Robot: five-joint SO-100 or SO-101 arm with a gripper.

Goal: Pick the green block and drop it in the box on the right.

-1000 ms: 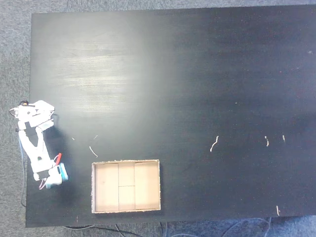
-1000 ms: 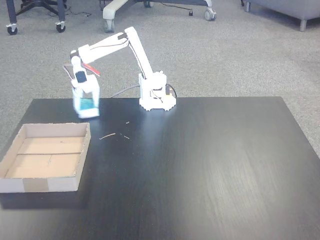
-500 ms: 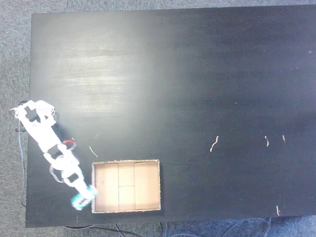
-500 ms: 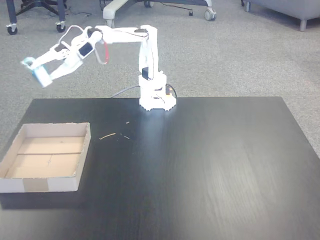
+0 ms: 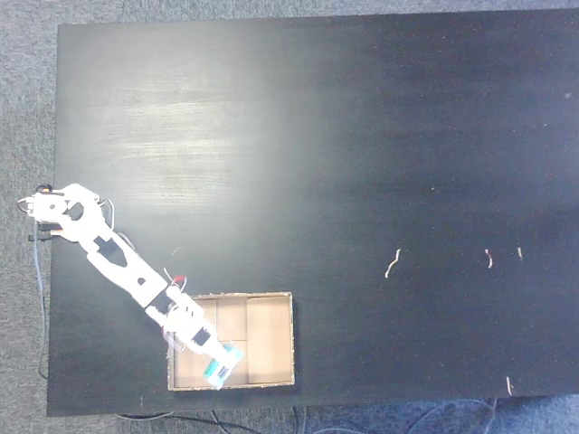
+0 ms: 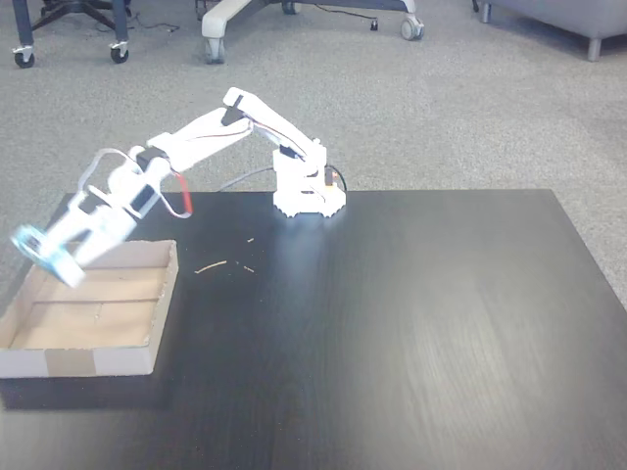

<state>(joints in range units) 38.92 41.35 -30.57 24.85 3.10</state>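
Black tabletop below, my gripper (image 5: 217, 371) has swung from beside the box (image 5: 271, 339) to hang above its floor, jaws clamped on the green block (image 6: 41, 253) (blurred in both fixed views). Carrying looks finished; I judge letting go comes next.

You see: black wood-grain worktop (image 6: 411, 323), smooth with a soft sheen | shallow tan cardboard box (image 6: 157, 323), matt, rough-edged walls | white plastic arm (image 6: 196, 137), smooth | grey carpet floor (image 6: 441, 108), matt, coarse weave
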